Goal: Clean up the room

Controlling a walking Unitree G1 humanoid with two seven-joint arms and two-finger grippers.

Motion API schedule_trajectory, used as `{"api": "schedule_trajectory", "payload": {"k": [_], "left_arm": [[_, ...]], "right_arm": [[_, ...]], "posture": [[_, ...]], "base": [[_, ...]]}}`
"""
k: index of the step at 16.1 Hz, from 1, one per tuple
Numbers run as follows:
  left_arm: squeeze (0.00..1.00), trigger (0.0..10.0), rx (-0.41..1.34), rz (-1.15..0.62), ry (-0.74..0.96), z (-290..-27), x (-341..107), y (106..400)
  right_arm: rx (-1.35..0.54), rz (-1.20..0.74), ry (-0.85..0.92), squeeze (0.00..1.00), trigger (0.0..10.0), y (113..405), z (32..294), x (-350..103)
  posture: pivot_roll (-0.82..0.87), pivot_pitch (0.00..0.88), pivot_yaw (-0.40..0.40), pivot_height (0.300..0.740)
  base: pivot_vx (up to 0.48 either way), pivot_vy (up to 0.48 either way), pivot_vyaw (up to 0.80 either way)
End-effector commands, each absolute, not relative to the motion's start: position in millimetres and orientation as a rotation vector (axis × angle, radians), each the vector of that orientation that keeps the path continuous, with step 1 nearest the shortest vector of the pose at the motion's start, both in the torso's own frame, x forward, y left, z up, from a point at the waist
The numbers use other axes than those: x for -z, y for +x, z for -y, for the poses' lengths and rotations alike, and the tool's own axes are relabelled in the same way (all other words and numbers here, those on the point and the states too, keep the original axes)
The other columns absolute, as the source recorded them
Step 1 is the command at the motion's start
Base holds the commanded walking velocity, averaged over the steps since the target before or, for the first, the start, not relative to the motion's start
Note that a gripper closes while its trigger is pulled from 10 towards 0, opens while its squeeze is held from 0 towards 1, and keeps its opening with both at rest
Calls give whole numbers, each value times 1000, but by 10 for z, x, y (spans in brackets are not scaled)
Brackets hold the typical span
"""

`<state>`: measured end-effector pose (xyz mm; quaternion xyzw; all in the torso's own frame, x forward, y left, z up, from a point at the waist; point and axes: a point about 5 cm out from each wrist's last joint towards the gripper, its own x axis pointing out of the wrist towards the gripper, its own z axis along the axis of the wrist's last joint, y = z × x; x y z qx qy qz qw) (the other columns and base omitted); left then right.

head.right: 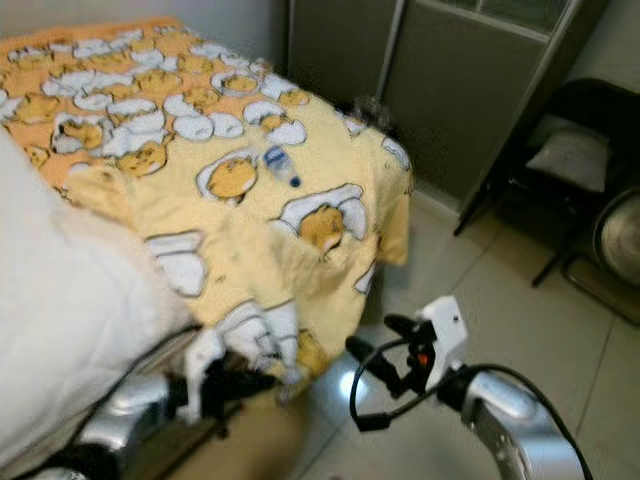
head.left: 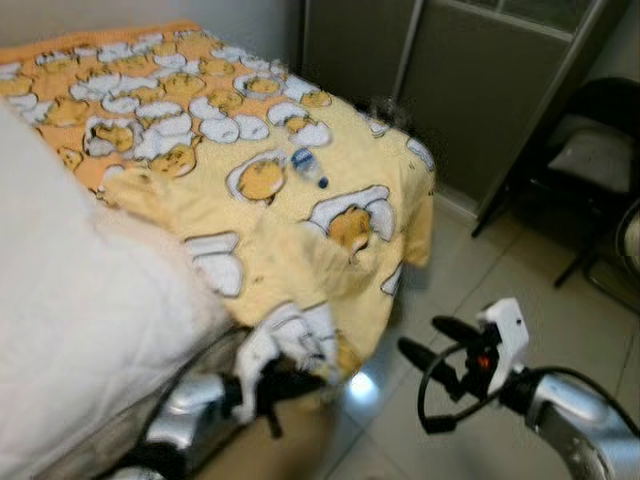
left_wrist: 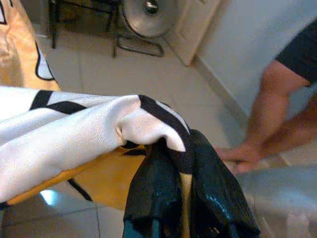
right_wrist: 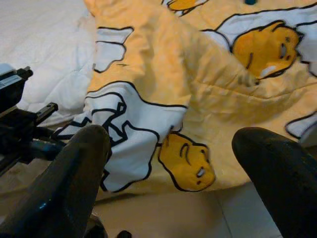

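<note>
Covering a bed [head.left: 60, 330] is a yellow blanket [head.left: 300, 250] printed with white and orange cartoon shapes, spread across the mattress and hanging over the near corner toward a tiled floor [head.left: 500, 300]. The left gripper [head.left: 262, 385], low beside the bed's edge, has its jaws pressed together on the drooping corner of the blanket; in the left wrist view the black fingers [left_wrist: 163, 193] pinch a white, black-outlined fold of the cloth between them. The right gripper [head.left: 425, 340] hangs over the floor just off the corner of the bed, its two fingers spread wide with nothing between them. In the right wrist view the blanket's hanging corner lies ahead of and between the spread fingers [right_wrist: 74, 168], not touching them. A small blue-and-clear object, perhaps a bottle [head.left: 309, 166], lies on top of the blanket farther back. A white quilt [head.left: 70, 270] covers the bed's left side. A dark chair [head.left: 590, 150] stands at the far right. A person's bare arms [left_wrist: 277, 114] show in the left wrist view.
</note>
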<state>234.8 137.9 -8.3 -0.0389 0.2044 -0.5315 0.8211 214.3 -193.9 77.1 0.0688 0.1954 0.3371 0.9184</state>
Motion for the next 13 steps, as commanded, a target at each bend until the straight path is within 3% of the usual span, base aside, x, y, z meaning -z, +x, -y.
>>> {"api": "schedule_trajectory", "payload": {"k": [1,6,10,11,12,13], "left_arm": [[0,0,1146,-431,-83,-1266,85,2363],[0,0,1148,-416,-99,-1312,45,2383],[0,0,1113,-448,-8,-1330,106,2333],[0,3059,1119,-455,8,-1343,108,2329],[0,0,1136,-460,11,-1352,108,2319],[0,0,1174,-469,-5,-1350,112,2288]], "right_arm": [[-682,-414,136,0,10000,2129,2003,-769],[-692,-435,136,0,10000,2112,2026,-738],[-702,-445,130,0,10000,2124,2005,-700],[-706,-445,130,0,10000,2121,1984,-693],[-709,-445,131,0,10000,2118,1963,-690],[-708,-443,134,0,10000,2117,1956,-691]], "posture": [[-152,0,-41,740],[-141,0,-49,740],[-132,0,-51,740],[-131,0,-46,740],[-133,0,-43,740],[-134,0,-41,740]], "base": [[0,0,0],[0,0,0],[0,0,0],[0,0,0],[0,0,0],[0,0,0]]}}
